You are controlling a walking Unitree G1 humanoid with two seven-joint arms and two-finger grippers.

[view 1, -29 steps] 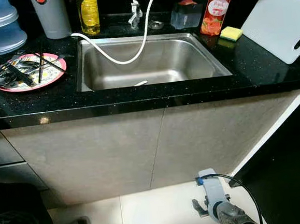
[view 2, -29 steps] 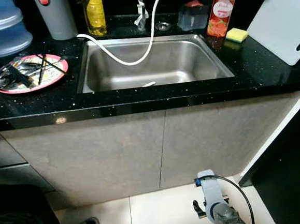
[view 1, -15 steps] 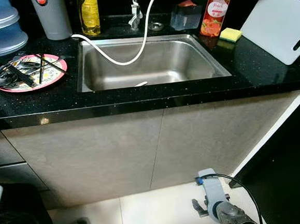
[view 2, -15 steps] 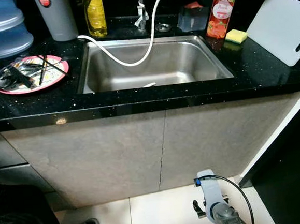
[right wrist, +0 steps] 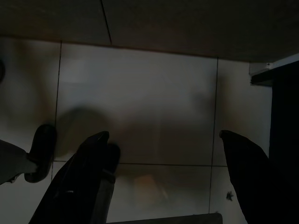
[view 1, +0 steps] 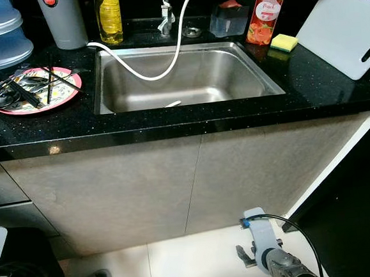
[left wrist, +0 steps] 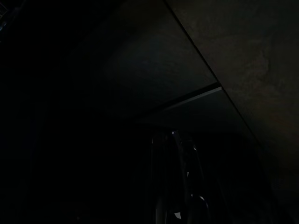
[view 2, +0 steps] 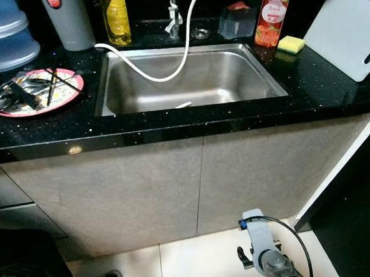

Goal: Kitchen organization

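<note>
Sink (view 1: pixel 187 80) sits sunk into the black surface (view 1: pixel 170 117), above the grey cabinet doors (view 1: pixel 195 182). Nearest, below it over the pale floor tiles (right wrist: pixel 140 93), the right gripper (right wrist: pixel 163 154) hangs with its fingers (right wrist: pixel 93 158) spread apart. Whether the left gripper is apart or together I cannot tell; its view is too dark. Left of the sink lies a pink plate (view 1: pixel 37 90) of utensils; a white hose (view 1: pixel 160 66) loops into the basin. Behind the sink stand an oil bottle (view 1: pixel 109 16) and a red bottle (view 1: pixel 267 11); a yellow sponge (view 1: pixel 284 41) and white cutting board (view 1: pixel 346 29) lie to its right.
</note>
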